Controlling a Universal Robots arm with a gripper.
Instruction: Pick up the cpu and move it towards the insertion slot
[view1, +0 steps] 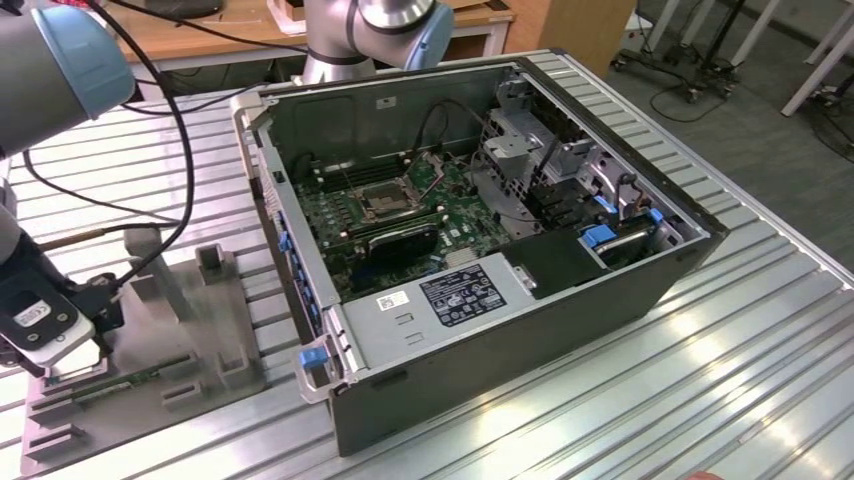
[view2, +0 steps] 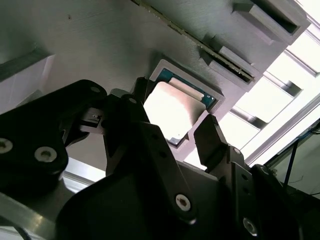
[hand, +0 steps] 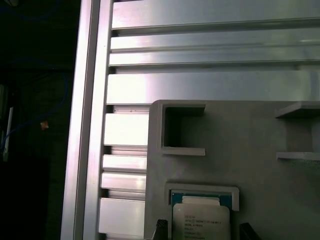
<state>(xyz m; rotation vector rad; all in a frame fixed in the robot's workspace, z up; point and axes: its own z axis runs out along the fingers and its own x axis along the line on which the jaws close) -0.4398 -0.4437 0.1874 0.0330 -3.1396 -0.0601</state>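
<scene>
In the exterior view the light is even and comes from above. The ribbed metal surface (view1: 747, 330) shows soft pale streaks toward the exterior view's right, while the inside of the open computer case (view1: 387, 115) is rather dim. In the second wrist view the cpu (view2: 172, 107) is washed out to almost pure white, and the surface strips beside the grey tray (view2: 100, 45) are burnt out too. The tool (view2: 174, 106), close to the lens, is nearly black. In the first wrist view the surface bands glare strongly, one side of the picture is very dark, and the tray recesses hold short shadows.
</scene>
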